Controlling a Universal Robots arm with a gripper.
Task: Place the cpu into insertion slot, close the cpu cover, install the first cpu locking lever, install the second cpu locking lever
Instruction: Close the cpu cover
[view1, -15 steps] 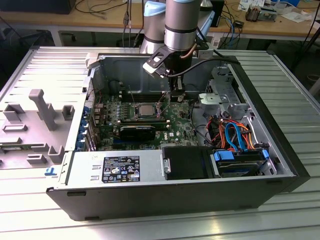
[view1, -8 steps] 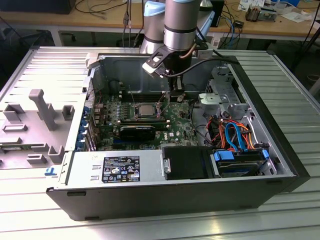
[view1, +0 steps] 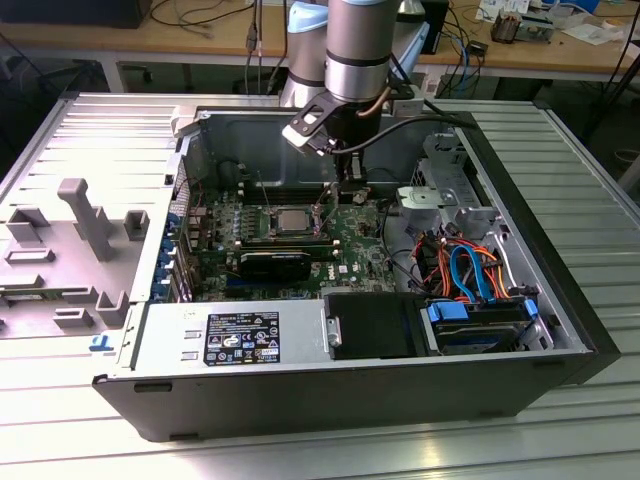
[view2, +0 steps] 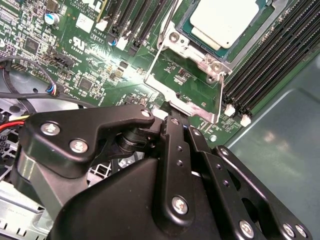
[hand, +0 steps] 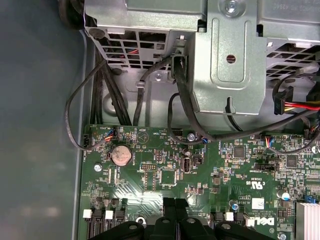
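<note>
The cpu (view2: 226, 21) lies flat in its socket on the green motherboard, silvery top up; in the exterior view the cpu (view1: 290, 217) sits mid-board. The cpu cover (view2: 212, 67), a thin metal frame with an open middle, is swung open away from the chip, and the board shows through it. A thin wire locking lever (view2: 166, 27) runs beside the socket. My gripper (view2: 175, 119) is shut, with its black fingertips right at the cover's free edge; whether they touch it I cannot tell. In the first wrist view the gripper (hand: 175, 210) hangs low over the board. From the exterior view the gripper (view1: 345, 188) is on the socket's right.
The open computer case holds a metal drive cage (hand: 230, 65) with black cables, memory slots (view2: 265, 65), a coin battery (hand: 120, 155), a power supply (view1: 240, 335) and drives with blue and orange cables (view1: 470, 270). A grey fixture (view1: 85, 215) lies outside, on the exterior view's left.
</note>
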